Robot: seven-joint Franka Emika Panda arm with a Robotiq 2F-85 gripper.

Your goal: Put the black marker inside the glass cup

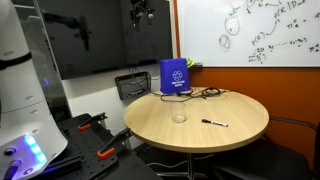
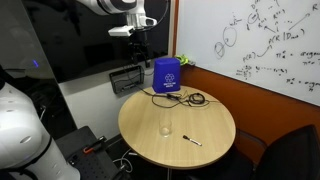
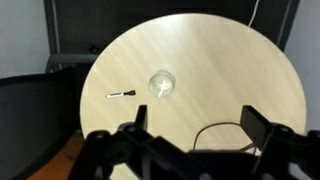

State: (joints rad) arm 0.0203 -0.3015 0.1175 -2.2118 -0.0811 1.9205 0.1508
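Observation:
A black marker (image 1: 214,122) lies flat on the round wooden table (image 1: 240,135), near a clear glass cup (image 1: 179,116) that stands upright mid-table. Both show in an exterior view as marker (image 2: 192,141) and cup (image 2: 165,129), and in the wrist view as marker (image 3: 122,95) and cup (image 3: 162,84). My gripper (image 2: 140,43) hangs high above the table's far side, well away from both. In the wrist view its fingers (image 3: 196,120) are spread apart and hold nothing.
A blue box (image 1: 174,76) stands at the table's back edge with black cables (image 1: 200,94) coiled beside it. A whiteboard (image 1: 260,30) covers the wall behind. A dark monitor (image 1: 90,35) and a black crate (image 1: 133,85) stand beyond the table.

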